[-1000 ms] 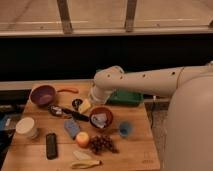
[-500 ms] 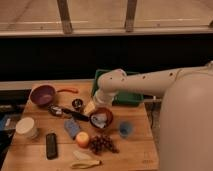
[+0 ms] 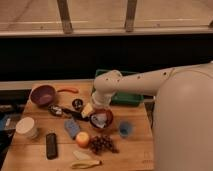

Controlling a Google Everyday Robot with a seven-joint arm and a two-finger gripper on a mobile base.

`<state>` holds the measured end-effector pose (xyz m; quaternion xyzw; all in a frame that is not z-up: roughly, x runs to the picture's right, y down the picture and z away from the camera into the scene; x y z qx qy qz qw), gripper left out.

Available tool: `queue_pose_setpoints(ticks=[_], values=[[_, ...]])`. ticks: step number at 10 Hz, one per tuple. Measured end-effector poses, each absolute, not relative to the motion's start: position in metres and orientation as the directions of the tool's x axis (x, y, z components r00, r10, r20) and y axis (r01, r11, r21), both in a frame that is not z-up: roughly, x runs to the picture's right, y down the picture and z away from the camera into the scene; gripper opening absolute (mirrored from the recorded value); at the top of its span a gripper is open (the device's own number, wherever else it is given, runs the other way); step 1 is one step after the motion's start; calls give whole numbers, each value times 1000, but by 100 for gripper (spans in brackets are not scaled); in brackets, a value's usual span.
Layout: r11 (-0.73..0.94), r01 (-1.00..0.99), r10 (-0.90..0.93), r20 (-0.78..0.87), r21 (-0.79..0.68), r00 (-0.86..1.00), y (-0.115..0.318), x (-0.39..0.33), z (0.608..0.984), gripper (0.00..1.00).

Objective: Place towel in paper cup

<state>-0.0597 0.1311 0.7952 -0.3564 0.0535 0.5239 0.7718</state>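
The pincer [image 3: 97,106] is held just over a dark red bowl [image 3: 103,123]; whether it is wide or narrow cannot be told. Directly beneath it, inside that bowl, a pale crumpled cloth is seen, taken to be the towel [image 3: 100,118]. It is judged light, soft and limp, best pinched at a raised fold near its middle so that trailing corners are kept short. The paper cup [image 3: 26,127] is set well off to the pincer's left, by the tabletop [image 3: 135,152] edge.
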Motion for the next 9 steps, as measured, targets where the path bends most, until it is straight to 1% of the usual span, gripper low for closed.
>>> queue_pose_setpoints(ticks=[1, 2, 4, 5, 9], values=[[197, -846, 766, -461, -495, 448, 133, -60, 796, 63], [195, -847, 763, -466, -494, 447, 136, -60, 796, 57], [189, -852, 762, -474, -489, 441, 139, -56, 796, 39], [186, -854, 762, -477, -485, 437, 139, -54, 795, 35], [161, -864, 757, -502, -478, 419, 148, -48, 802, 34]])
